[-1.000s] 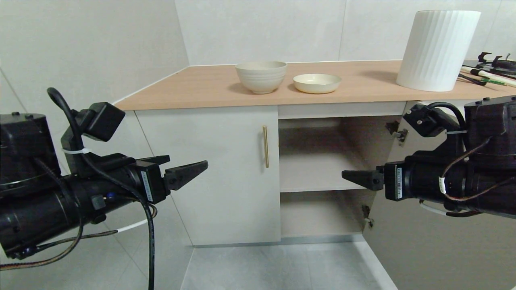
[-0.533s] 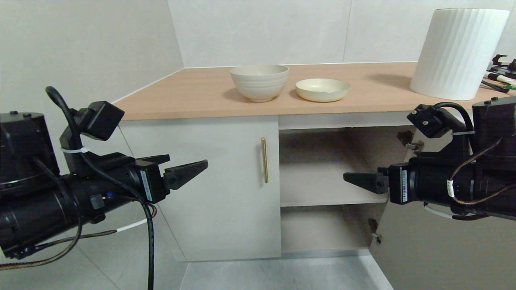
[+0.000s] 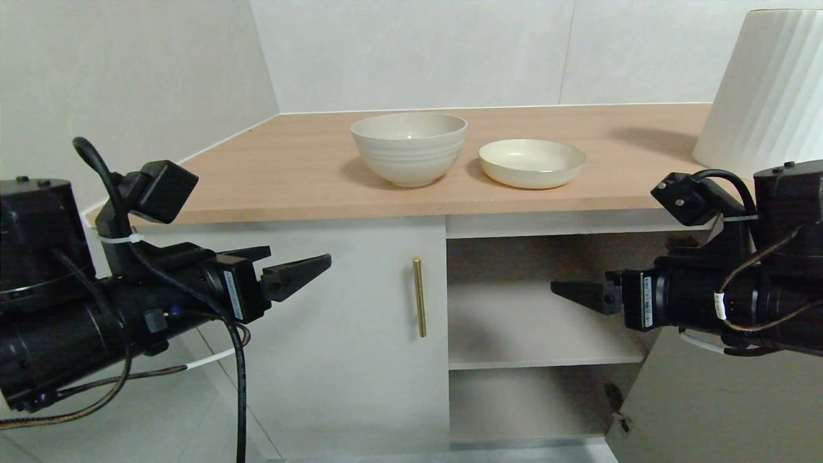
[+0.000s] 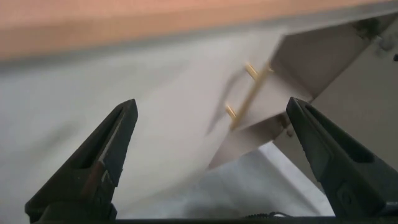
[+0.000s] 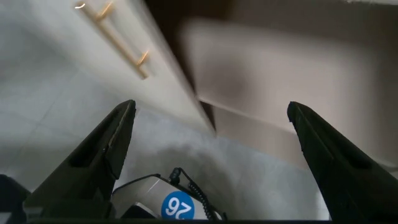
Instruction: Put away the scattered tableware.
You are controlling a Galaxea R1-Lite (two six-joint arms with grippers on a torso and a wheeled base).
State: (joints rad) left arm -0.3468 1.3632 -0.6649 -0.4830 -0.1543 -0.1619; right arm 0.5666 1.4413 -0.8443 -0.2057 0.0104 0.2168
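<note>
— Where's the tableware, from where you're standing?

— Both pieces are up on the wooden countertop point(image 3: 283, 186), well above either arm's fingertips. The pale bowl point(image 3: 409, 148) sits above and beyond the left gripper point(image 3: 299, 263), off toward the other arm's side. The shallow dish point(image 3: 532, 162) is just beside the bowl, not touching it, and it lies above and beyond the tips of the right gripper point(image 3: 578, 294).

— Is either one holding anything?

— No. On the left, the two black fingers point(image 4: 102, 165) are spread wide with only air between them. The right gripper's fingers point(image 5: 99, 155) stand just as far apart, with nothing between them either.

— So what's in front of them?

— The two sets of tips point toward each other, well apart. The left ones aim at the closed cabinet door point(image 3: 334, 334). Its brass handle point(image 3: 419, 297) stands upright between the two grippers, roughly level with both sets of tips. Behind the right tips the cupboard is open. A shelf point(image 3: 533, 341) runs just below their level, and there's a lower space under it.

— And that other door?

— The open door point(image 3: 707, 411) hangs below the right arm, on the side away from its fingertips.

— Anything else up top?

— A tall white ribbed container point(image 3: 771, 96) stands on the countertop above the right arm, well apart from the dish and behind the line of the right fingertips.
</note>
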